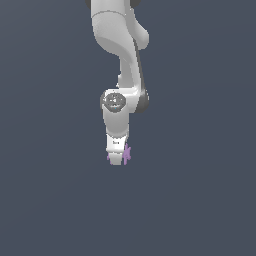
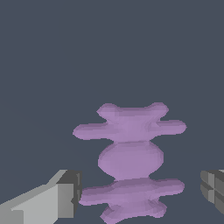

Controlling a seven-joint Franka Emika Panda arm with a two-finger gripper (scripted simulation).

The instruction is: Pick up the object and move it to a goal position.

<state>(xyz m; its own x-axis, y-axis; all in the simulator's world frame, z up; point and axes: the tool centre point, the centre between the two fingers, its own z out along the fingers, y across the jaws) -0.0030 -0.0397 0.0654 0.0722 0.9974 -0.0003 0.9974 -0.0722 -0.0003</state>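
The object (image 2: 131, 159) is a small light-purple spiky piece, like jagged stars joined by a rounded middle. It lies on the dark grey floor (image 1: 200, 200) between my fingers. In the exterior view its spikes (image 1: 127, 153) stick out on both sides of the white gripper (image 1: 116, 160), which points straight down at floor level. In the wrist view the gripper (image 2: 140, 190) straddles the object. One finger (image 2: 61, 199) is at the object's edge. The other finger (image 2: 213, 188) stands a little apart from it. The jaws are open.
The white arm (image 1: 120, 60) comes down from the top of the exterior view. Nothing else shows on the plain dark grey floor. No goal marker is in view.
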